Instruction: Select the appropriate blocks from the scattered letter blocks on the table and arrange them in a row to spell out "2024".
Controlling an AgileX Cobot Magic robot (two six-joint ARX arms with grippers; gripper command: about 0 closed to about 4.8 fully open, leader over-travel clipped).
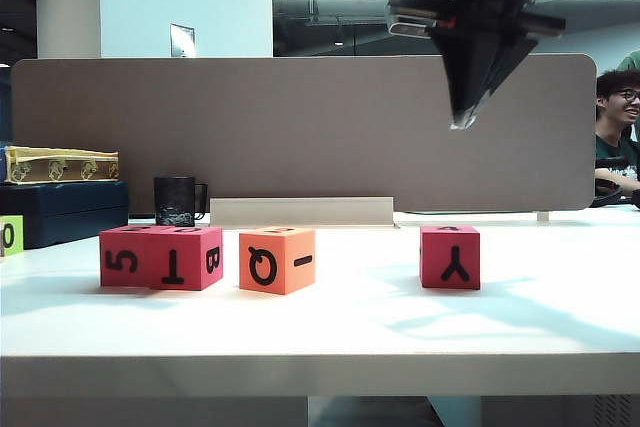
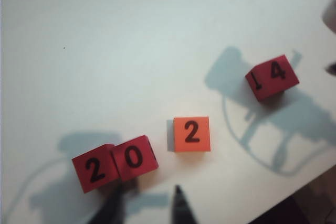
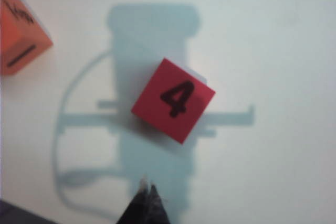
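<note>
Right gripper [image 1: 462, 123] closed, upper right; left gripper [image 2: 149, 203] empty, slightly parted. Four blocks [image 1: 449, 257]: three red, one orange.

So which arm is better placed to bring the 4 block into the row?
The right, probably: the right gripper, shut, hangs over the red 4 block, which lies apart. The left gripper is by the 2 and 0 blocks.

right end effector [image 1: 462, 119]: black, tapered, pale tip | left end effector [image 2: 149, 203]: dark, pointed fingers

Three red blocks [image 2: 115, 164], one orange block [image 2: 191, 134], black characters; white table [image 2: 131, 51].
</note>
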